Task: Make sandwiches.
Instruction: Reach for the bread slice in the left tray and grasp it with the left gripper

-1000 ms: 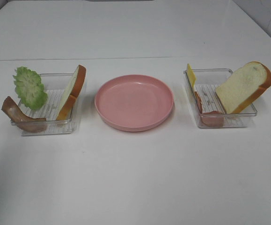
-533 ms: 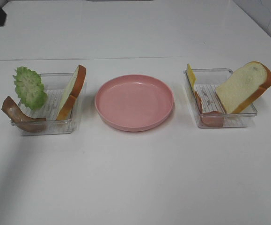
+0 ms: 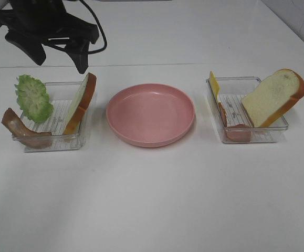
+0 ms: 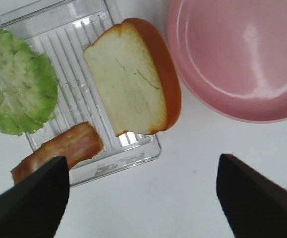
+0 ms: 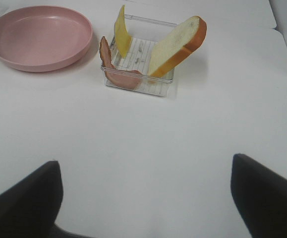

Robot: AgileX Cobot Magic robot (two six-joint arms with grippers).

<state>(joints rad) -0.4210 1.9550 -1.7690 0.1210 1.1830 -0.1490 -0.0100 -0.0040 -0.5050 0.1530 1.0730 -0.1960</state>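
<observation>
Nearside, the right gripper point(image 5: 145, 166) is kept spread wide, nothing gripped; nothing's laid on the pink plate point(image 3: 141, 140) yet, so the first pick is reckoned in hand; bread slice point(image 3: 84, 97), lettuce point(image 3: 33, 98), bacon point(image 3: 20, 128) are racked at its 9 o'clock, cheese point(image 3: 213, 85), ham point(image 3: 237, 132), second slice point(image 3: 272, 97) at 3; the left gripper point(image 3: 60, 59), released and empty, is hung by that 9 o'clock bread; a straddling descent is probably called for.

Pink plate point(image 3: 150, 113), grn lettuce point(image 3: 33, 98)

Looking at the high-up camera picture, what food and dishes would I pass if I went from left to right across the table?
lettuce → left bread slice → pink plate → yellow cheese → right bread slice
</observation>
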